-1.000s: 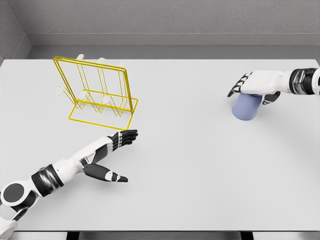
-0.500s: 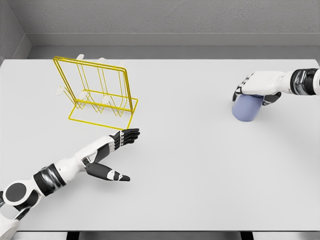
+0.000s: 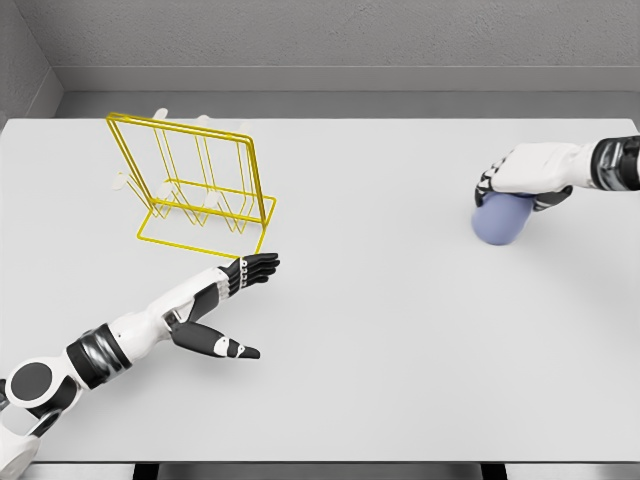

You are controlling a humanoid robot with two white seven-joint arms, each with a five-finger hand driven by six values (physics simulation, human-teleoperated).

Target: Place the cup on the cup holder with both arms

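A pale blue cup (image 3: pixel 501 219) is at the right of the white table (image 3: pixel 380 330), tilted so its rounded base faces me. My right hand (image 3: pixel 522 182) is curled over its top, fingers wrapped round it. The yellow wire cup holder (image 3: pixel 195 186) stands upright at the back left. My left hand (image 3: pixel 243 300) lies just in front of the holder's near corner, fingers stretched flat and thumb spread, holding nothing.
A grey wall runs behind the table's far edge. The holder's white pegs (image 3: pixel 160 114) stick out behind its yellow frame.
The right hand has closed further over the cup and tipped it, shifting slightly right. The left hand has barely moved.
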